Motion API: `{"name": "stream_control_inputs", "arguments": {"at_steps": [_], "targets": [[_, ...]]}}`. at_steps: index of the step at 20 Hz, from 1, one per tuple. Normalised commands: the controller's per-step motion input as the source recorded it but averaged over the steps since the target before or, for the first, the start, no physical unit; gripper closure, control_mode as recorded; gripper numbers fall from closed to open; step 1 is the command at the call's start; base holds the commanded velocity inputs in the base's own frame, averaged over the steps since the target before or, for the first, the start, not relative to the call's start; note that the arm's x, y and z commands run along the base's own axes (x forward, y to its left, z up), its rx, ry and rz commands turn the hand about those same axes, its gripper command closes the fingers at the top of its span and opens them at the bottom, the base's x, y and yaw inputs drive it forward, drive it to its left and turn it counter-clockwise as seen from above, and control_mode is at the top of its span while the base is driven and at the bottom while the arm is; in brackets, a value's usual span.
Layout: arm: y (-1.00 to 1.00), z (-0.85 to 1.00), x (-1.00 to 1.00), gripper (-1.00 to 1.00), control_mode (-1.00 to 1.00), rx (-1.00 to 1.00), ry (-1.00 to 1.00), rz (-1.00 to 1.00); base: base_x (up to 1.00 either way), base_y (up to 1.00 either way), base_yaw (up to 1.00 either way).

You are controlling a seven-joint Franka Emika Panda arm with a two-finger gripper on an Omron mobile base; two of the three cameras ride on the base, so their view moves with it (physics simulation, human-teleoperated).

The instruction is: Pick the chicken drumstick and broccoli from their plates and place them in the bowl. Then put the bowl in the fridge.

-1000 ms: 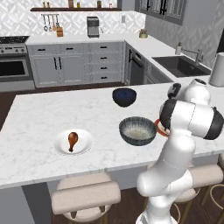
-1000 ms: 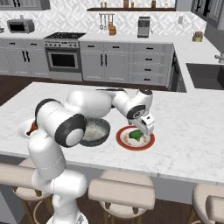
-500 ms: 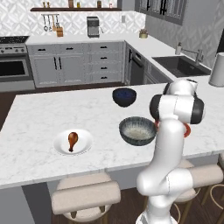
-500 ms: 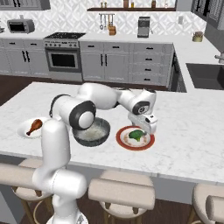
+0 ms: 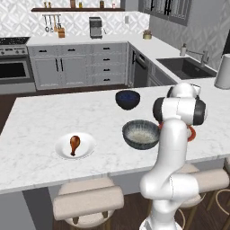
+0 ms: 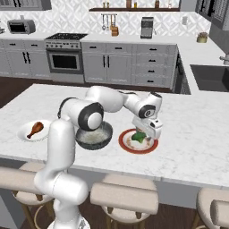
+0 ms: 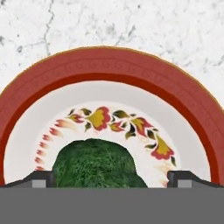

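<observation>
The gripper [image 7: 112, 177] is spread wide, straddling the broccoli [image 7: 96, 162] at the frame's bottom. Broccoli sits on the red-rimmed plate [image 7: 109, 65].

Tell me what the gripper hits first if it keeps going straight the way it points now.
Most likely the broccoli: it sits between the open jaws of the gripper, with the red-rimmed plate right beneath it.

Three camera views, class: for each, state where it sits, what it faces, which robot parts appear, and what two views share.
Left base view: behind the arm's left, facing the island; white arm lower right.
Right base view: behind its right; arm lower left, open gripper over the broccoli.
Hand view: on the hand, looking down at the red-rimmed plate; fingertips flank the broccoli.
Both base views share the ribbed bowl and drumstick.
</observation>
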Motion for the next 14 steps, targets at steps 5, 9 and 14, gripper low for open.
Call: {"name": "stream_control_inputs", "arguments": {"at_steps": [5,9,14], "targets": [[0.2,-0.15,0.0,1.0,-1.0,0.0,-0.02,0.0,0.0,0.0,0.0],[0.28,0.0,0.0,1.0,-1.0,0.0,0.0,-0.01,0.0,0.0,0.0],[0.37,0.28,-0.04,1.0,-1.0,-0.05,0.0,-0.03,0.0,0.0,0.0]]}}
